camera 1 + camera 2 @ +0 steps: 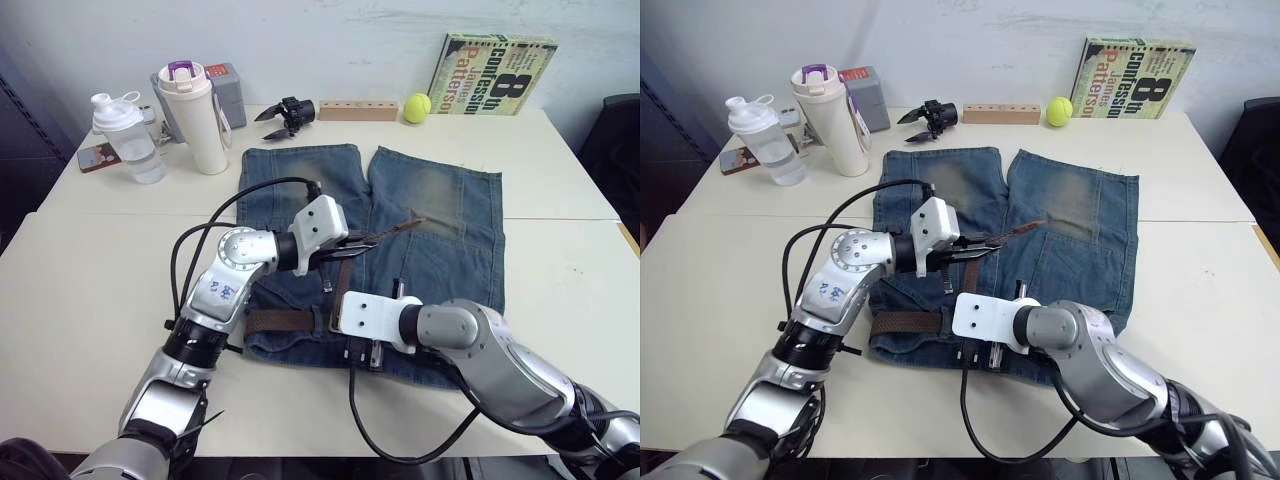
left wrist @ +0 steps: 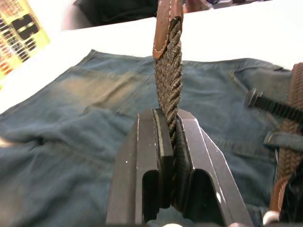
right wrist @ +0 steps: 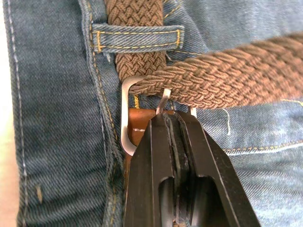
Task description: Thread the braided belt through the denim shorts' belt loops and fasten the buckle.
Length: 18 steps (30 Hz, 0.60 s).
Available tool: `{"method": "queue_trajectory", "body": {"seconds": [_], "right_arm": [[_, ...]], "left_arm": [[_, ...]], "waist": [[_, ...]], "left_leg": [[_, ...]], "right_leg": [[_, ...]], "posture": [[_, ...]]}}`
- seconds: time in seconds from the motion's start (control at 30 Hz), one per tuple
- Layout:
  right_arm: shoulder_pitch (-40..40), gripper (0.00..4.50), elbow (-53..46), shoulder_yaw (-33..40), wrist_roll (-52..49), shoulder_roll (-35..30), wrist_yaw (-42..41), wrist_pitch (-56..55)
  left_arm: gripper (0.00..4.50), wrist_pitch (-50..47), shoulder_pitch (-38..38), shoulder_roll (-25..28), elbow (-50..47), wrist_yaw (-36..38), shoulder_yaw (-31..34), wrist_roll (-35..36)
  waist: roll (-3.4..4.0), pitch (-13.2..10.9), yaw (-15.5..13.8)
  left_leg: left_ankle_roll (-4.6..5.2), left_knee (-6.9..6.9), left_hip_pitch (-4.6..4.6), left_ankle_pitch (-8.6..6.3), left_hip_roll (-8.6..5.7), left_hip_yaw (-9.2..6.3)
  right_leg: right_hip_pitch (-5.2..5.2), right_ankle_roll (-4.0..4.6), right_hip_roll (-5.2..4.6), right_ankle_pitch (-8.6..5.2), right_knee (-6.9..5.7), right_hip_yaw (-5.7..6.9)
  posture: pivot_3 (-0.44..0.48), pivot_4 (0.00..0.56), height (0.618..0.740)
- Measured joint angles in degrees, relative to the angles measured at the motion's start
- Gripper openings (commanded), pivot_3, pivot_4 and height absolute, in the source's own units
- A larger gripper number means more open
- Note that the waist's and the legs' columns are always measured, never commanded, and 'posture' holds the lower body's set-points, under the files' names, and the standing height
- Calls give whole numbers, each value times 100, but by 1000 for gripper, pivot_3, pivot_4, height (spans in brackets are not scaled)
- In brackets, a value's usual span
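The denim shorts (image 1: 440,210) lie flat on the white table, waistband toward me. The braided belt (image 1: 275,321) runs along the waistband under a belt loop (image 3: 137,38). Its free end passes through the silver buckle (image 3: 126,118) and rises over the shorts to the tan tip (image 1: 405,226). My left gripper (image 2: 166,116) is shut on that braided end a little below the tip, holding it up above the shorts. At the waistband's middle my right gripper (image 3: 171,118) is shut on the buckle, pinching it at the prong.
Along the table's back edge stand a clear shaker bottle (image 1: 128,135), a cream tumbler (image 1: 196,115), a grey box (image 1: 226,90), a black clamp tool (image 1: 285,115), a wooden block (image 1: 358,110), a tennis ball (image 1: 417,107) and a book (image 1: 495,75). A phone (image 1: 97,156) lies at the far left.
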<state>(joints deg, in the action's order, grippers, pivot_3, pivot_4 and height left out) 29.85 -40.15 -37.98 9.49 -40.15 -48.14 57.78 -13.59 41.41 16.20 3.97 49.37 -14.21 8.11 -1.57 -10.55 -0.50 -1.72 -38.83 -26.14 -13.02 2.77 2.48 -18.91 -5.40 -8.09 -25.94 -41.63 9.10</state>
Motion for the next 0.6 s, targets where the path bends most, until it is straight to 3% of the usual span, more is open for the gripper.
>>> {"method": "queue_trajectory", "body": {"seconds": [0.27, 0.6], "right_arm": [[183, 74, 346, -40, 162, 20, -441, -434], [199, 74, 444, -40, 452, 27, -727, -674]], "left_arm": [[0, 590, 1108, -644, 1449, 520, -183, -77], [0, 1044, 2292, -1535, 2718, 540, -215, -197]], "waist": [[-3, 2, 33], [4, 5, 29]], "left_leg": [[-1, -1, 13, 0, 1, -5], [-2, -1, 12, -2, -1, -18]], "right_leg": [[23, 2, 2, 1, 10, 3], [33, 2, -1, 2, 19, 4]], "posture": [[0, 150, 657], [0, 150, 657]]}}
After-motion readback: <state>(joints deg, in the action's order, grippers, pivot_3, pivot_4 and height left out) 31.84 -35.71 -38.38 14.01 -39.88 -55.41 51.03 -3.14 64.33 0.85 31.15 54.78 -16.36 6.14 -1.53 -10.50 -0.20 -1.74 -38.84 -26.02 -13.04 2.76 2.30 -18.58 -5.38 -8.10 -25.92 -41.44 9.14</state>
